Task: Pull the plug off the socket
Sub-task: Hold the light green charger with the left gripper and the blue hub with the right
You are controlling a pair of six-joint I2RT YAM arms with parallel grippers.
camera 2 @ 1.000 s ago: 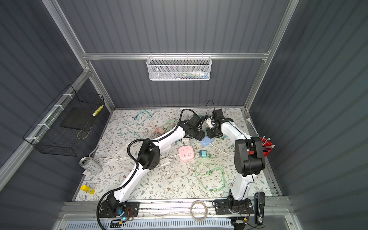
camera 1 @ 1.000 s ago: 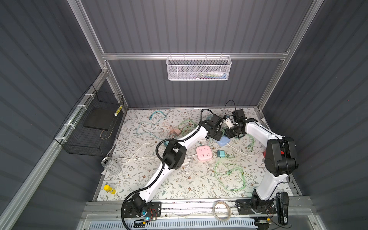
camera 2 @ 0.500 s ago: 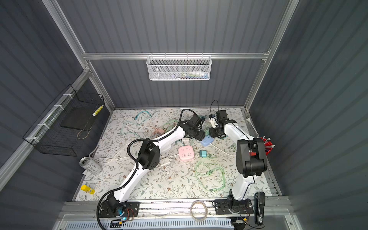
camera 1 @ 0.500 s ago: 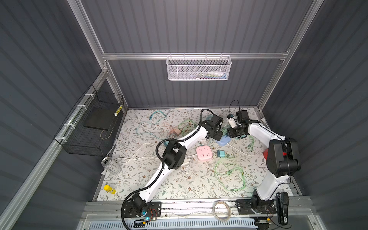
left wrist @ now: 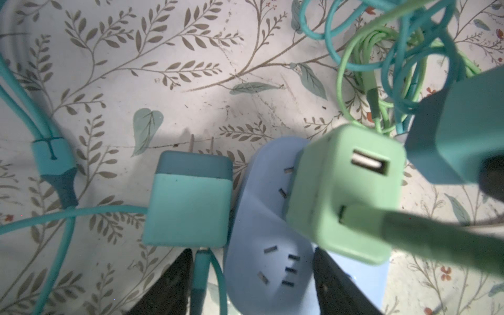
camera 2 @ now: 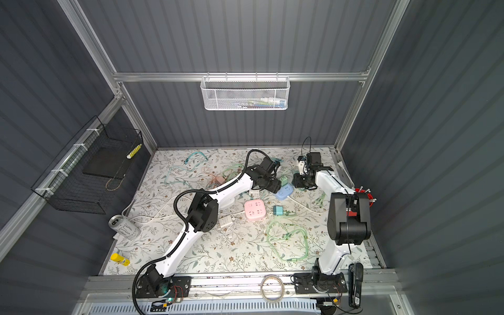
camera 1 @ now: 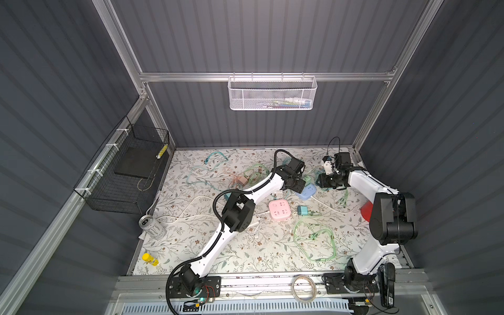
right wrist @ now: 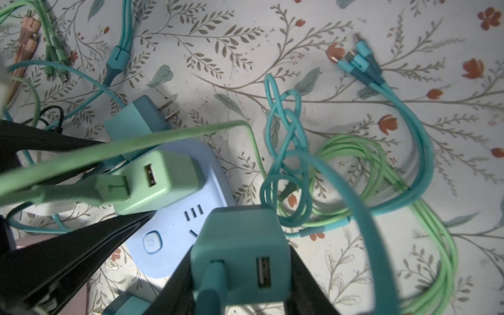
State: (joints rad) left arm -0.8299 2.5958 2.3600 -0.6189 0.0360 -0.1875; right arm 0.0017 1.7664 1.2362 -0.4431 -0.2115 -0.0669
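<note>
Wrist views alone show right jaws clamping the teal plug [right wrist: 240, 253].

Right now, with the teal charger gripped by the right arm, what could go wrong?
The teal charger in the right gripper trails a teal cable looped through the green cable coil; pulling could drag that tangle. The green charger is plugged into the blue power strip, its green lead stretched close by; a snag might yank it. The left gripper may only flank the strip, which could slide.
</note>
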